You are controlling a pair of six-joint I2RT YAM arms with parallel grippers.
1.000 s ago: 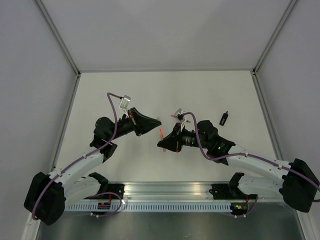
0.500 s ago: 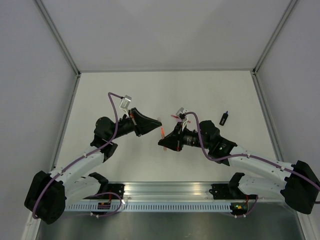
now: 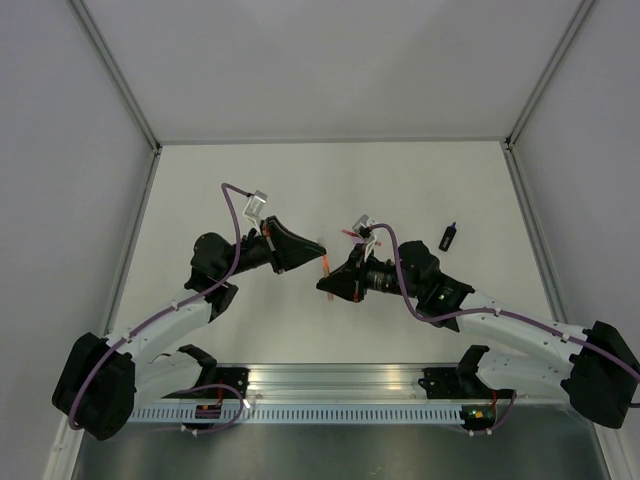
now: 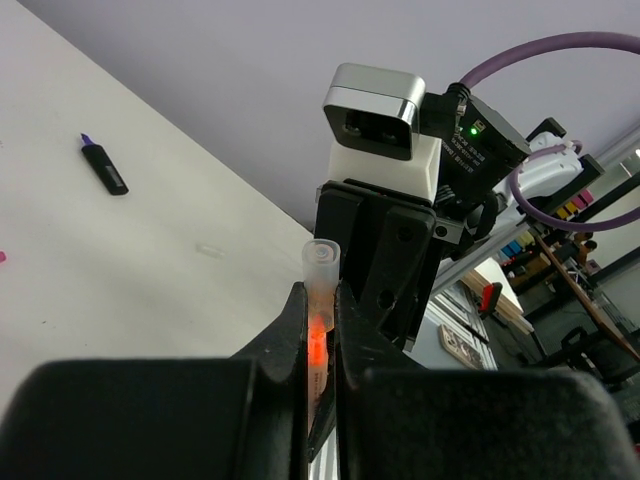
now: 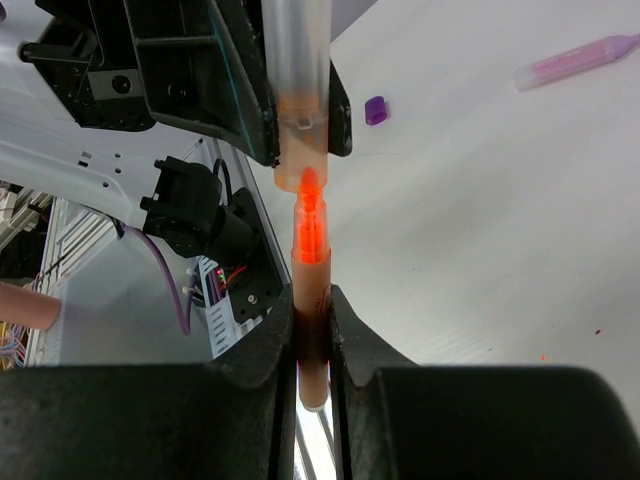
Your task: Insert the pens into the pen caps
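Translucent plastic, the cap (image 5: 297,60) is clamped between the fingers of the left end effector (image 4: 319,300). It is held in the air over the middle of the bench (image 3: 400,180), with its open mouth facing the other arm. Directly ahead of that mouth is the orange pen (image 5: 311,265), gripped tight by the right end effector (image 5: 311,312) with its nib forward.

In the right wrist view the two long axes run nearly in one line, with the pen a touch to one side of the cap's centre. The glowing nib lies at the mouth or just inside it; I cannot tell how deep. I judge that the coming push goes straight along that shared axis, and that both arms are equally near.

Further right on the bench lies the black pen (image 3: 449,237), well apart from both arms.

There are three pens: the orange one, a pink pen (image 5: 575,62) lying loose, and the black one. Three caps show: the held one, a loose purple cap (image 5: 376,110) and a clear one lying on the bench.
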